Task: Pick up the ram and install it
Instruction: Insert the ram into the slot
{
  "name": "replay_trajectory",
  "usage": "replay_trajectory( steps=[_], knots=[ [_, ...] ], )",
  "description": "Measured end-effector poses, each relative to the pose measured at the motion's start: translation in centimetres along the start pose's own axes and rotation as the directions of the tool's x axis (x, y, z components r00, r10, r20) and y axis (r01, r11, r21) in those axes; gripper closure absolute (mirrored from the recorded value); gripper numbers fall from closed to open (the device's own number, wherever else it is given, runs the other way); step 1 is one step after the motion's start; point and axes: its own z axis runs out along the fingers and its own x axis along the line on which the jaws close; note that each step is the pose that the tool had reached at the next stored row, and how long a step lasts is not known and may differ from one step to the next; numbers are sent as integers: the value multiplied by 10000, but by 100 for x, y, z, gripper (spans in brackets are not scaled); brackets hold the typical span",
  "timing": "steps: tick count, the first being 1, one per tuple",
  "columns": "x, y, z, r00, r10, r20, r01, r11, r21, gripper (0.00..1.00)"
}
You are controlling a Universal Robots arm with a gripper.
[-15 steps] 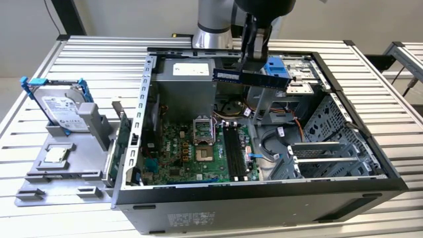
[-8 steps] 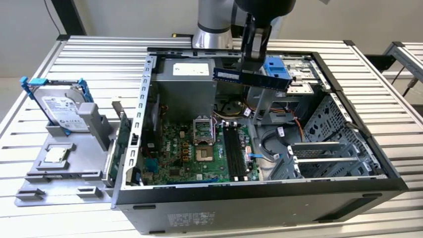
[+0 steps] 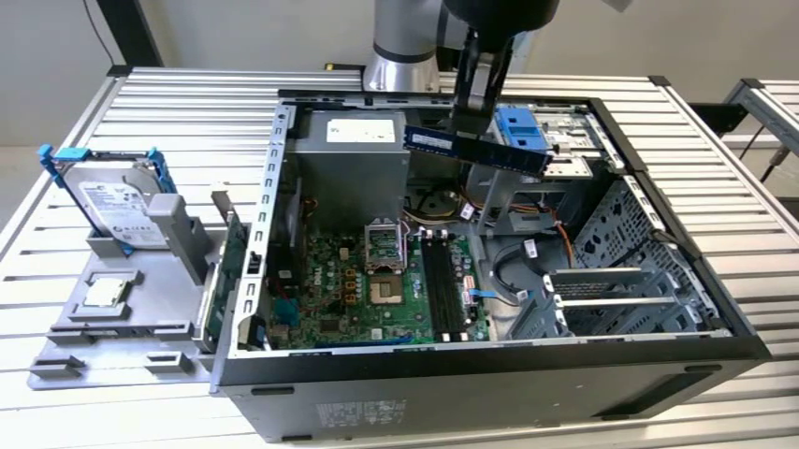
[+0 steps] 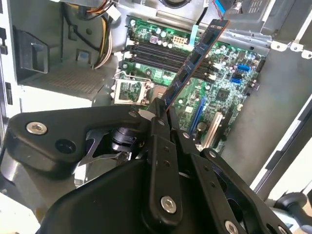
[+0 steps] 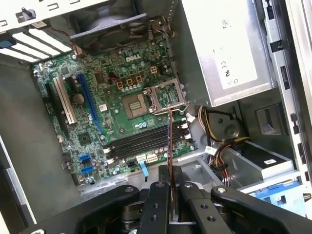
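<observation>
Table (image 3: 187,103) of silver metal slats is the biggest thing. The open PC case (image 3: 500,383) lies on it w/ its side off, so you can look right in. The robot arm (image 3: 406,42) comes down over the far end of the case.

Inside the case, the gray power box (image 3: 355,159) sits at the far end. The green main board (image 3: 362,290) lies flat on the bottom, nearer the front. Out on the table, at the exterior view's left, a hard drive (image 3: 119,201) in a blue frame stands up in a gray stand (image 3: 125,318).

The gripper (image 3: 472,117) hangs above the case. Its 2 fingers (image 4: 161,126) are closed tight on the ram (image 3: 481,147), w/ no gap left. In the exterior view the ram is up in the air, long side tipped down a bit toward that view's right, by a blue plastic part (image 3: 525,131). In both wrist views the ram (image 5: 169,141) sticks out from the fingers toward the board & touches nothing else.

The long black slots (image 5: 146,139) are well below it, beside the square chip socket (image 5: 134,105).
</observation>
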Motion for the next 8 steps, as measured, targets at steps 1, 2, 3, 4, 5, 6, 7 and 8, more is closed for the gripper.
replay_trajectory(
  steps=[1,2,3,4,5,6,7,8],
  knots=[
    [0,0,0,9999,153,-1,-153,9999,7,100],
    [0,0,0,9995,302,-3,-302,9995,13,100],
    [0,0,0,9988,490,-5,-490,9988,21,100],
    [0,0,0,9979,650,-7,-650,9979,29,100],
    [0,0,0,9968,799,-11,-799,9968,36,100],
    [0,0,0,9955,949,-14,-949,9955,44,100],
    [0,0,0,9939,1101,-16,-1101,9939,51,100],
    [0,0,0,9921,1257,-19,-1257,9920,59,100]
  ],
)
